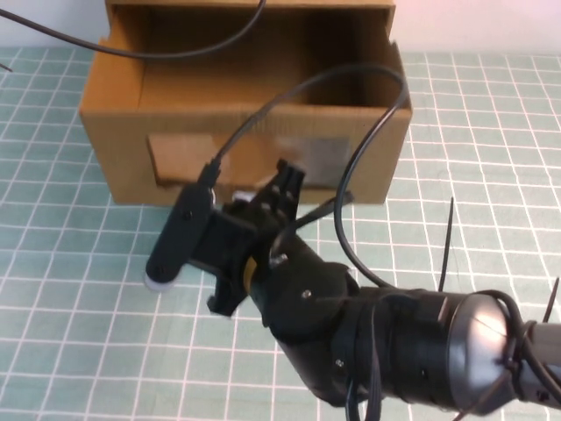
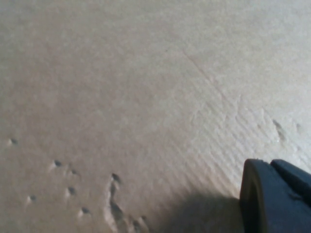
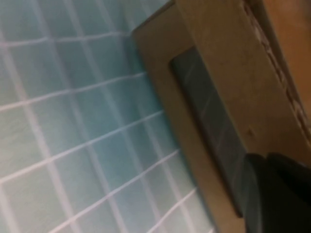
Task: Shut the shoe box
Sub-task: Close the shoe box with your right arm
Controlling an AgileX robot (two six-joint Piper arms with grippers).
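Note:
The brown cardboard shoe box (image 1: 114,114) stands at the back of the table, its inside showing from above. Its front has a clear window (image 1: 316,151), partly hidden. My right gripper (image 1: 287,178) is shut and empty, its tips by the strip of the box front above the window. The right wrist view shows the window (image 3: 209,116) and a dark fingertip (image 3: 277,194) close to it. My left gripper (image 2: 279,194) is shut, close against plain cardboard (image 2: 146,97); it does not show in the high view.
A green grid mat (image 1: 79,316) covers the table around the box. Black cables (image 1: 368,132) loop over the box and the right arm. Brown cardboard shows through the left part of the window.

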